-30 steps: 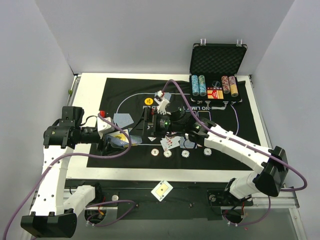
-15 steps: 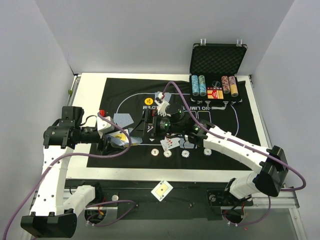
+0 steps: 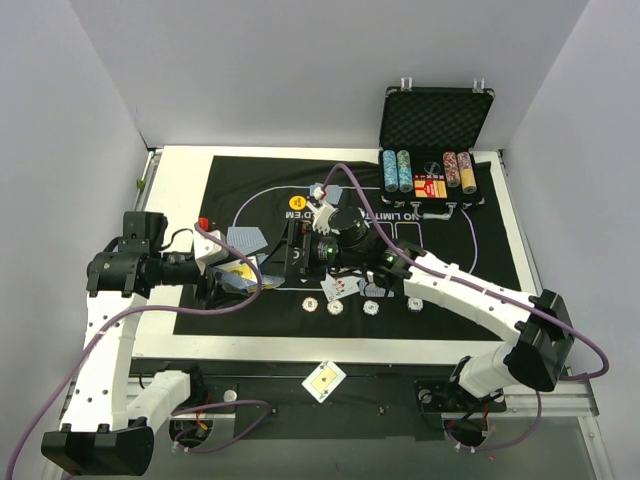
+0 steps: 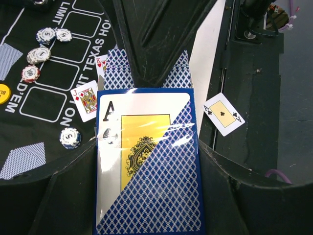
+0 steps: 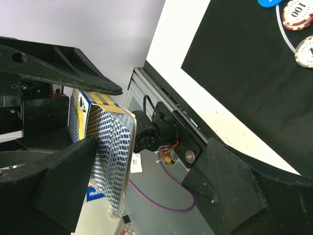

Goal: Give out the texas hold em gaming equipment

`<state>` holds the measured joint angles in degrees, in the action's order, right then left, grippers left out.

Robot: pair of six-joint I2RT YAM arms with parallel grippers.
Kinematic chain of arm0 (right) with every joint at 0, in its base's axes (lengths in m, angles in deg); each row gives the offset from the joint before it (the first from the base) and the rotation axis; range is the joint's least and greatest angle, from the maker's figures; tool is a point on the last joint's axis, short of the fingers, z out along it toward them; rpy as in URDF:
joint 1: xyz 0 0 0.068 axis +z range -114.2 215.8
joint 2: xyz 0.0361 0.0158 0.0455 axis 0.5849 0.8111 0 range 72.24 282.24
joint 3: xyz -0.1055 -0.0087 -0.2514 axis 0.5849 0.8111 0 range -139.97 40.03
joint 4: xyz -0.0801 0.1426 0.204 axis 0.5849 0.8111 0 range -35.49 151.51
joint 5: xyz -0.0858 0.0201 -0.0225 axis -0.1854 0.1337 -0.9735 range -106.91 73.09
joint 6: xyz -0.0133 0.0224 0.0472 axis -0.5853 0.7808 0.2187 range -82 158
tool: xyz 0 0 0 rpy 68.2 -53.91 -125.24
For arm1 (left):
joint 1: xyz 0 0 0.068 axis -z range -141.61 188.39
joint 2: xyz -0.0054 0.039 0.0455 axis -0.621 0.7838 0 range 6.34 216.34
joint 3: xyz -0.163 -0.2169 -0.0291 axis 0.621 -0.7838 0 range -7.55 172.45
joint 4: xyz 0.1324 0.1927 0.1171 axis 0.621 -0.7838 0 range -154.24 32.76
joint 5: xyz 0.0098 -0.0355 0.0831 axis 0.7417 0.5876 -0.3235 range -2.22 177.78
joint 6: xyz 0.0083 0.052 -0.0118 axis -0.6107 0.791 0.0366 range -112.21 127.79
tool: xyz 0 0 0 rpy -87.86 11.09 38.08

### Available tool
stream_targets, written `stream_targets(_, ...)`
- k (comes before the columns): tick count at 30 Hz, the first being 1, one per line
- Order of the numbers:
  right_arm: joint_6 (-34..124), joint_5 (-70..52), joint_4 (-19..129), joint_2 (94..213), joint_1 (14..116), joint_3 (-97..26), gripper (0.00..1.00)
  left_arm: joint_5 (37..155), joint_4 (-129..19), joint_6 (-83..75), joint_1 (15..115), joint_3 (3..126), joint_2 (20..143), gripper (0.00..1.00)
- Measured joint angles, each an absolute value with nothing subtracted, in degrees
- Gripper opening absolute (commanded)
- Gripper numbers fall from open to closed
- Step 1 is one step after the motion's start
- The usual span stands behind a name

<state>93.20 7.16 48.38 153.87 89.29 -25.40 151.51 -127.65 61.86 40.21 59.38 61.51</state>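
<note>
In the left wrist view the felt mat (image 4: pixel 54 105) carries white print: "LIMIT TEXAS HO", cut off by the arm, and "D'EM" near its left edge. The card pack (image 4: pixel 146 166) shows a large "A" with a spade sign under it in the upper left corner. The jack card (image 4: pixel 85 100) bears "J" and a red diamond. The king card (image 4: pixel 101 62), half hidden, bears a red "K". The club card (image 4: pixel 222 113), lying off the mat, has club signs. One poker chip (image 4: pixel 70 137) seems to read "5". In the right wrist view a red-edged chip (image 5: pixel 298 12) reads "100". In the top view the mat reads "NO LIMIT", upside down. The print on the red box (image 3: pixel 432 187) is too small to read.
</note>
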Motion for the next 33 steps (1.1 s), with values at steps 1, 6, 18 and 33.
stream_targets(1,93.07,7.19,48.58,154.17,89.53,-25.88,0.88,151.51,-127.50,61.77,40.21,59.38,61.51,0.06)
stream_targets(6,92.90,7.38,48.60,154.90,89.84,-26.62,0.77,151.44,-127.12,61.13,40.19,59.38,61.51,0.06)
stream_targets(18,93.51,9.13,46.67,152.69,85.53,-22.45,0.74,150.63,-126.78,60.11,40.21,59.38,61.53,0.06)
stream_targets(33,93.25,8.83,50.50,148.27,83.35,-21.33,0.78,151.81,-124.09,57.77,40.21,59.38,61.32,0.06)
